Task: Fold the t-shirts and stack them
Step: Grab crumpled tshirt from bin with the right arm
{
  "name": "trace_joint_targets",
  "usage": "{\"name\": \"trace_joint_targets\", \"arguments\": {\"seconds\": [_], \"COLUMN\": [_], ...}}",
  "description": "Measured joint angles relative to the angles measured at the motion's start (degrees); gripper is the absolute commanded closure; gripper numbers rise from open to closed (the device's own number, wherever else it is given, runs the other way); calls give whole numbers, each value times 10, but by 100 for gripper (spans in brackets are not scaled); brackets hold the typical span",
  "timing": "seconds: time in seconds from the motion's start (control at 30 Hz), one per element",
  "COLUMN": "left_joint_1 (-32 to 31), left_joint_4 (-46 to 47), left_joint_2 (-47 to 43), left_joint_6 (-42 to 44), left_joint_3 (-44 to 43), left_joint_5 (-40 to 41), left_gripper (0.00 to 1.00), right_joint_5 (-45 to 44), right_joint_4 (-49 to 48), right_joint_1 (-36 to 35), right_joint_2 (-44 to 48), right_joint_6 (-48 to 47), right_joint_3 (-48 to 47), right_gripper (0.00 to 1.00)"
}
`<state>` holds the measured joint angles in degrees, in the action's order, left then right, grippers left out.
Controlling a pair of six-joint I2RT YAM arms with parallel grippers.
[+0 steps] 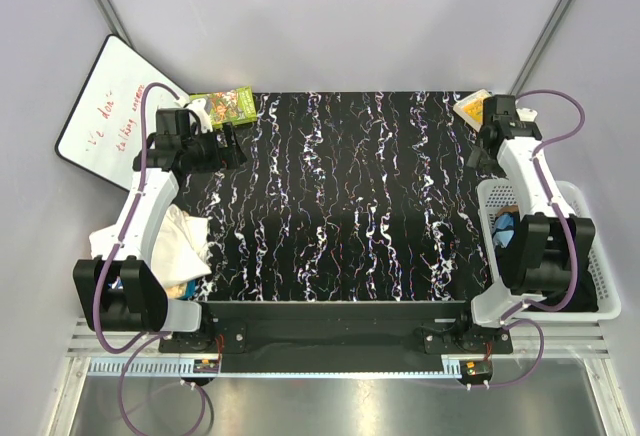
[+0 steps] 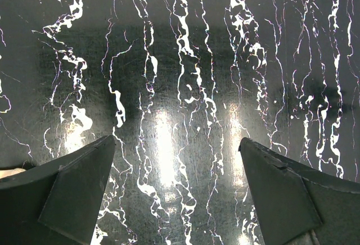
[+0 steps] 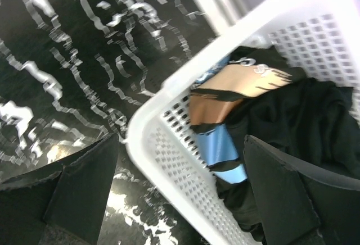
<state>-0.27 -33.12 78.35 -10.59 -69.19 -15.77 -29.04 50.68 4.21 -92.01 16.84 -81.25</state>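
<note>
Two grippers, both spread wide & holding nothing. L gripper [image 2: 177, 144] hung over the black marbled table [image 1: 330, 206] toward its far-left corner, w/ only tabletop showing between the fingers. R gripper [image 3: 181, 138] hung at the table's right side, above a corner of the white slatted basket [image 3: 169, 166]; in the wrist view the basket rim ran between its fingers. Inside the basket lay a crumpled black t-shirt [image 3: 315, 110], w/ a blue & tan printed piece [image 3: 222, 149] against the wall beside it. A white t-shirt heap [image 1: 185, 236] sat at the table's left edge, next to the L arm. Whiteboard [image 1: 105, 106] w/ red writing leaned at far left, a green packet [image 1: 225, 106] just beside it.
</note>
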Motion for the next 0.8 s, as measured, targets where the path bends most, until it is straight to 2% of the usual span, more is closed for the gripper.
{"name": "trace_joint_targets", "arguments": {"seconds": [0.2,0.47,0.8], "left_joint_1": [0,0,0], "left_joint_4": [-1,-2,3], "left_joint_2": [0,0,11], "left_joint_6": [0,0,-3], "left_joint_3": [3,3,5], "left_joint_5": [0,-6,-27], "left_gripper": [1,1,1], "right_joint_5": [-56,-47,2], "right_joint_4": [3,30,72], "right_joint_1": [26,208,218], "right_joint_2": [0,3,2], "right_joint_6": [28,78,93], "right_joint_3": [11,65,103], "right_gripper": [3,0,0]}}
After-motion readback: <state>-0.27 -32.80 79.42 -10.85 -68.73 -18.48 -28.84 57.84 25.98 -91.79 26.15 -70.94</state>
